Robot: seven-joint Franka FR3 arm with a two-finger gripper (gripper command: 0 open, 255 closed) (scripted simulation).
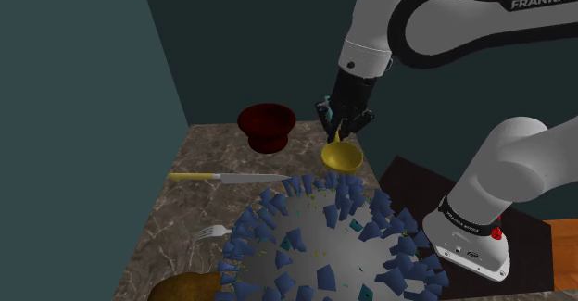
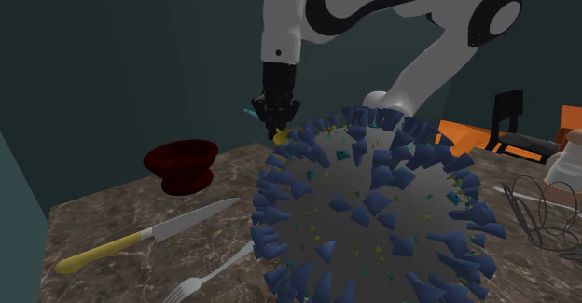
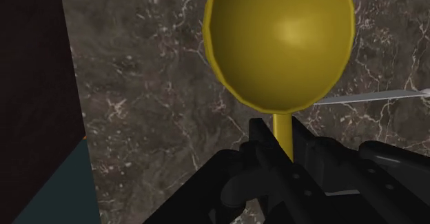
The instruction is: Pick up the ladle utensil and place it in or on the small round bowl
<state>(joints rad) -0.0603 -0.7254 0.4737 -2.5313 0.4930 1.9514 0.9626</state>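
A yellow ladle (image 1: 342, 156) hangs above the marble counter (image 1: 194, 202), its handle clasped by my black gripper (image 1: 344, 129), which is shut on it. In the wrist view the ladle's round cup (image 3: 279, 42) faces the camera and its thin handle runs down between my fingers (image 3: 265, 147). The small round bowl (image 1: 267, 126) is dark red and stands at the counter's back, to the shoulder view's left of the ladle. In the second exterior view the bowl (image 2: 182, 164) sits left of my gripper (image 2: 279, 124), and only a bit of the ladle (image 2: 282, 136) shows.
A large grey ball covered in blue spikes (image 1: 324, 244) takes up the counter's near part. A yellow-handled knife (image 1: 227, 177) and a fork (image 1: 212, 232) lie on the marble. A wire basket (image 2: 546, 208) stands at the second exterior view's right. Teal walls close the back.
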